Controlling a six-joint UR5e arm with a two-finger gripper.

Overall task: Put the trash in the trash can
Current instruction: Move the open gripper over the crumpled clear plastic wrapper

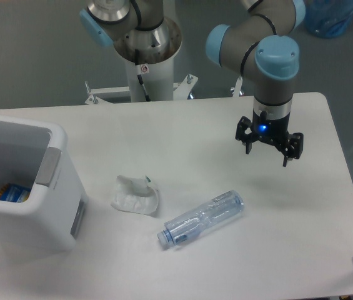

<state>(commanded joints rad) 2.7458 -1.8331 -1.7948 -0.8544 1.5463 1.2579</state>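
Both trash pieces lie on the white desk (182,131), none binned yet. The crumpled clear plastic bag sits near the middle, just right of the bin. The clear bluish plastic water bottle (203,219), unlabelled, lies on its side just right of the bag and nearer you, cap end pointing near-left.

The black two-finger pincer (269,150) hangs over the far-right part of the desk, well apart from both pieces, fingers spread wide, holding nothing.

Risks, as judged from here:
- Bottle is round and smooth, so an off-centre close could roll it or squirt it out toward the near edge.
- Bottle lies diagonally; if you do not turn the pincer across its long axis, the fingers may straddle it lengthwise and miss.
- Bag is soft and low, so a shallow descent may pinch only a corner and shed it on the way.
- Carrying low could clip the bin's rim.

The large white rectangular plastic bin (57,187) with grey handle patches stands at the near left, open. Inside, something blue and orange (12,192) shows at the bottom; you cannot tell what it is.
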